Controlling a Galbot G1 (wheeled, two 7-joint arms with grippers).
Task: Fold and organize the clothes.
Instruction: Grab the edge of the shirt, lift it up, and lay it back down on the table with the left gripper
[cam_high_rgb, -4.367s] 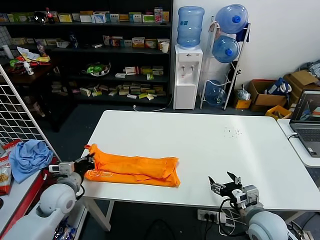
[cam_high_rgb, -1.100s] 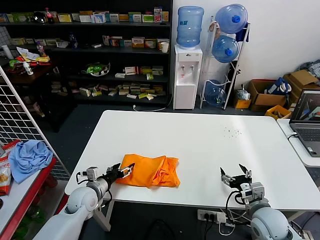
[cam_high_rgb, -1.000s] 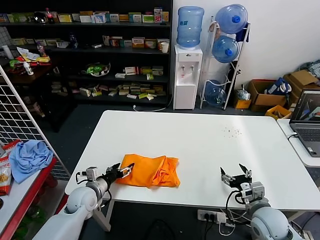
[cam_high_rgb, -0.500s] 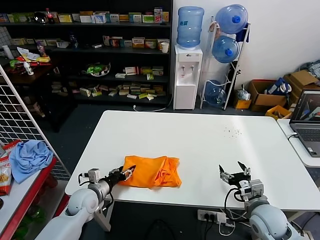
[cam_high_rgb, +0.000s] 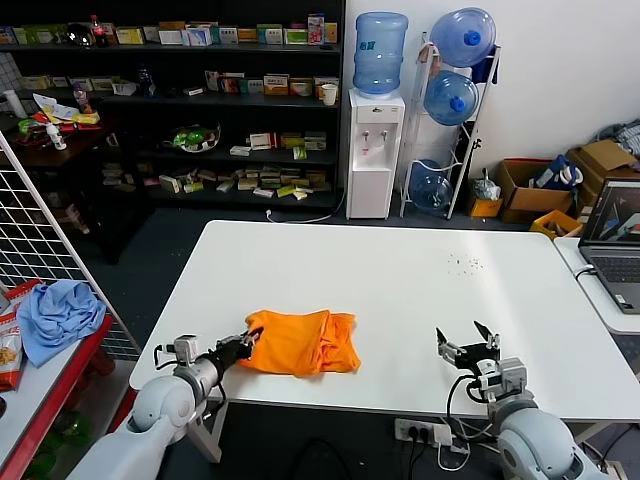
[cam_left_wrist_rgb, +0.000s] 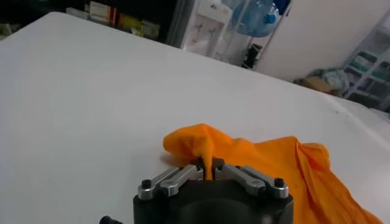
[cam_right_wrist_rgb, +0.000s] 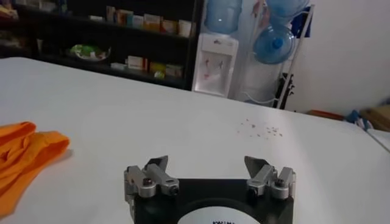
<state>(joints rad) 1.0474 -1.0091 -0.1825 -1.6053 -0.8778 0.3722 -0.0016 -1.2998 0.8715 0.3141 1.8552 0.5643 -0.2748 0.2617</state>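
The orange T-shirt (cam_high_rgb: 300, 342) lies bunched and folded on the white table (cam_high_rgb: 400, 280) near its front left. My left gripper (cam_high_rgb: 241, 348) is at the shirt's left edge, shut on a pinch of the orange fabric (cam_left_wrist_rgb: 207, 159). The rest of the shirt (cam_left_wrist_rgb: 286, 164) spreads out beyond the fingers. My right gripper (cam_high_rgb: 467, 350) is open and empty over the table's front right, apart from the shirt. In the right wrist view the gripper (cam_right_wrist_rgb: 208, 167) is open and the shirt's edge (cam_right_wrist_rgb: 24, 152) shows off to one side.
A light blue cloth (cam_high_rgb: 55, 312) lies on a red side table at the left beside a wire rack. A laptop (cam_high_rgb: 615, 245) sits on a second table at the right. Shelves, a water dispenser (cam_high_rgb: 375, 140) and boxes stand behind.
My left gripper closed on the shirt's left edge. Over several seconds the long shirt was folded rightward into a short bundle. The right gripper barely moved.
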